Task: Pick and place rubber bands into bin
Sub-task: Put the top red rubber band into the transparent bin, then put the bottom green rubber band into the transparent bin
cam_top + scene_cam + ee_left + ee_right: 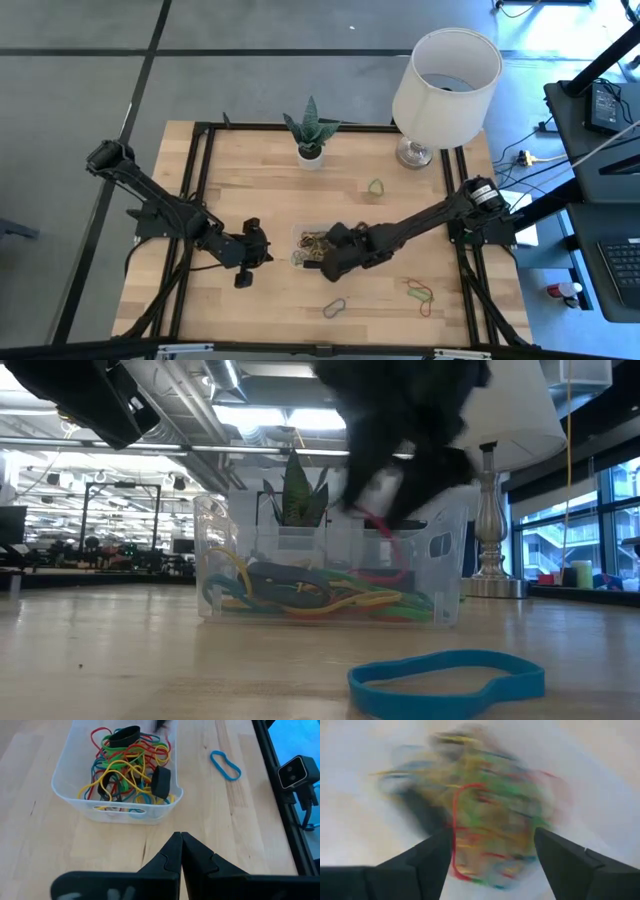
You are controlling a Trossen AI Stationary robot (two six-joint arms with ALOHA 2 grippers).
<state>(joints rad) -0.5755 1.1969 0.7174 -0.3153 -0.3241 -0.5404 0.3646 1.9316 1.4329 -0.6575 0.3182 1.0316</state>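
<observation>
The clear bin (300,236) stands mid-table with several rubber bands (125,775) heaped in it, red, green, yellow and blue. My right gripper (492,832) is open above the bin (215,560), fingers slanting down into it. A red band (455,820) hangs beside one finger and shows in the low view as a red band (385,540) dangling into the bin. My left gripper (181,836) is shut with nothing in it, just off the bin's left near corner (250,262). My right gripper has the red band's loop (454,805) running along the inner side of one finger (432,855). The picture is blurred, so I cannot tell whether the finger touches it. The band hangs down toward the heap in the bin.
Loose bands lie on the table: a green one (376,187) toward the back, just right of centre, a blue one (334,307) near the front edge, and green and red ones (420,293) at the right. Two black pieces (161,781) lie in the bin. A potted plant (310,152) and lamp (445,85) stand at the back.
</observation>
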